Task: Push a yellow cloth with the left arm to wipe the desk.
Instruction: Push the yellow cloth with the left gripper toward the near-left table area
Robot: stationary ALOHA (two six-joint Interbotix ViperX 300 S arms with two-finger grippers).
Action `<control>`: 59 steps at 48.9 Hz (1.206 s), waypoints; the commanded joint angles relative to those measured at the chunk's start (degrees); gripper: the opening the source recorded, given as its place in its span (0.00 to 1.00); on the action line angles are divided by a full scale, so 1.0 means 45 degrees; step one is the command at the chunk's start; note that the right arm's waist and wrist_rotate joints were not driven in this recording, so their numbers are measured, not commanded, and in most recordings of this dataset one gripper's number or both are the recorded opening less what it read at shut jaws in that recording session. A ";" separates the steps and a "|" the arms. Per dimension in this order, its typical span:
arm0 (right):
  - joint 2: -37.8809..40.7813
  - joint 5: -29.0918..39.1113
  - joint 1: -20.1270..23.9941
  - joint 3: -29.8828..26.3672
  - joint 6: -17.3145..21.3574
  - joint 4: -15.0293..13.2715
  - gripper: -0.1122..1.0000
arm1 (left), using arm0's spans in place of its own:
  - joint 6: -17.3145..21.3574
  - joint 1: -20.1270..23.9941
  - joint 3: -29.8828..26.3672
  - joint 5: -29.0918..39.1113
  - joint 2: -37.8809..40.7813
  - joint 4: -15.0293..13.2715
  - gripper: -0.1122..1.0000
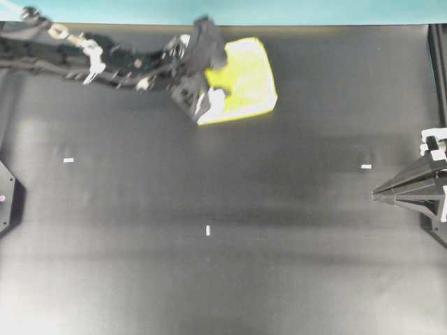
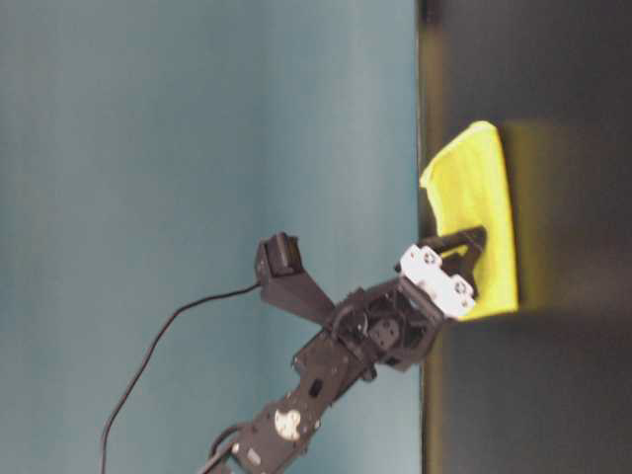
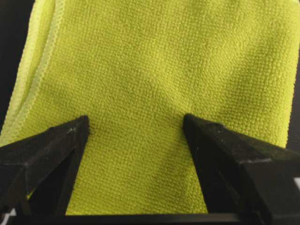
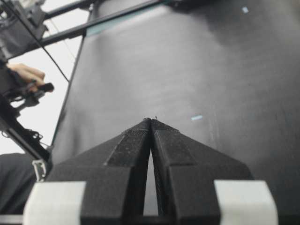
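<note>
Lying under the spread left claw (image 3: 136, 124), yellow cloth (image 3: 154, 79)

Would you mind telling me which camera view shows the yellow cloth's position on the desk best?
The overhead exterior view: the whole yellow cloth lies near the far teal edge of the desk, with the left gripper over its corner. The left wrist view shows only weave between open fingers; the table-level view shows it sideways; the right wrist view misses it.

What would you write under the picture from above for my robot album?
Left gripper open on the yellow cloth near the desk's far edge.
</note>
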 commanded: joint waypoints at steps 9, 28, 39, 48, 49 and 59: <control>0.0039 -0.0039 0.0000 -0.0078 -0.0020 0.0020 0.11 | 0.0156 -0.0977 0.2168 -0.0137 -0.1250 0.0059 0.82; -0.0098 -0.0039 0.0000 -0.0117 -0.0020 0.0020 0.11 | 0.0098 -0.2480 0.5605 -0.1719 -0.2520 0.0059 0.82; -0.0195 -0.0039 0.0000 -0.0137 -0.0020 0.0020 0.11 | -0.0020 -0.4180 0.6641 -0.2031 -0.2832 0.0039 0.82; -0.0215 -0.0039 0.0000 -0.0137 -0.0020 0.0098 0.11 | -0.0059 -0.5566 0.6855 -0.1973 -0.2910 0.0039 0.82; -0.0215 -0.0039 0.0000 -0.0156 -0.0020 0.0098 0.11 | -0.0078 -0.5723 0.6895 -0.1973 -0.2930 0.0039 0.82; -0.0234 -0.0059 0.0000 -0.0156 0.0000 0.0098 0.11 | -0.0098 -0.7129 0.7305 -0.1973 -0.3027 0.0039 0.82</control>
